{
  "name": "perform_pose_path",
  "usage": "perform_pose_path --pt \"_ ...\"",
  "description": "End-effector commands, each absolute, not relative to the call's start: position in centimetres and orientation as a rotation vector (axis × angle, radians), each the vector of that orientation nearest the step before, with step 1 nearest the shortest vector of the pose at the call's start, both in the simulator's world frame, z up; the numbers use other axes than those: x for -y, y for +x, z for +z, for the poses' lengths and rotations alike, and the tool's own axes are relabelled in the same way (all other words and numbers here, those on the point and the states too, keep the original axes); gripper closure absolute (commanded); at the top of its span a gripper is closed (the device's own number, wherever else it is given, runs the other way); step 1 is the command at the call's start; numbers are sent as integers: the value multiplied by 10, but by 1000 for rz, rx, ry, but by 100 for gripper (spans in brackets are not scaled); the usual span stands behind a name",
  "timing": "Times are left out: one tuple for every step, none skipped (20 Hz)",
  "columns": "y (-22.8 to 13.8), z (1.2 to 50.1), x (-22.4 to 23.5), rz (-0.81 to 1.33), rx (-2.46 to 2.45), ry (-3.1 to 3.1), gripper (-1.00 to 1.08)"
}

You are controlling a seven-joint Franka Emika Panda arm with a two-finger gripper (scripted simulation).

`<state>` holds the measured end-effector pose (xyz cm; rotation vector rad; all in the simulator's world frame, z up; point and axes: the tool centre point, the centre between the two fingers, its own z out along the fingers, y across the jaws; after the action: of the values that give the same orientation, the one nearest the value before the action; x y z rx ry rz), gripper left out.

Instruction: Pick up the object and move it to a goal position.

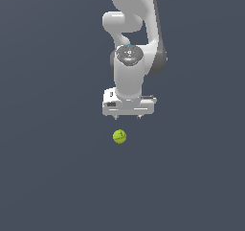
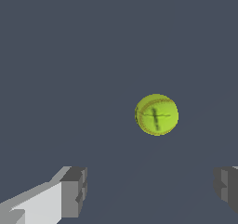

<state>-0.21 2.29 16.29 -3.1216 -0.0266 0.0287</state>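
While jaws gape, ball (image 2: pixel 156 115) sits beyond fingers (image 2: pixel 74 193).

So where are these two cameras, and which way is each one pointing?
Exterior view: sits off the arm, facing it and the dark floor; shows the white arm, its tool and the ball just in front. Its exact spot is not known.
Wrist view: rides on the arm's wrist, looking down past the tool at the floor; only the two fingertips show, spread wide, ball beyond them.
Shared: the yellow-green ball, the floor and the open tool, not touching the ball.
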Motion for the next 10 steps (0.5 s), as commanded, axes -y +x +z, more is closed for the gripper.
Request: perform_pose_path --pt "-2 163 -23 29 27 -3122 -92" --pt "-2 163 -23 27 28 -3122 -92" --pt "-1 164 -23 22 30 -3123 -92" --pt "1 166 -24 15 35 -3125 -92" --pt "3 169 -25 4 41 -3128 -92" --pt "6 172 -26 -10 48 -3132 -92" --pt "9 176 -28 -25 55 -3135 -92" --pt "11 180 -29 -38 60 -3138 -92" --pt "13 182 -30 -47 63 -3140 -92" --pt "14 184 -30 -53 64 -3142 -92"
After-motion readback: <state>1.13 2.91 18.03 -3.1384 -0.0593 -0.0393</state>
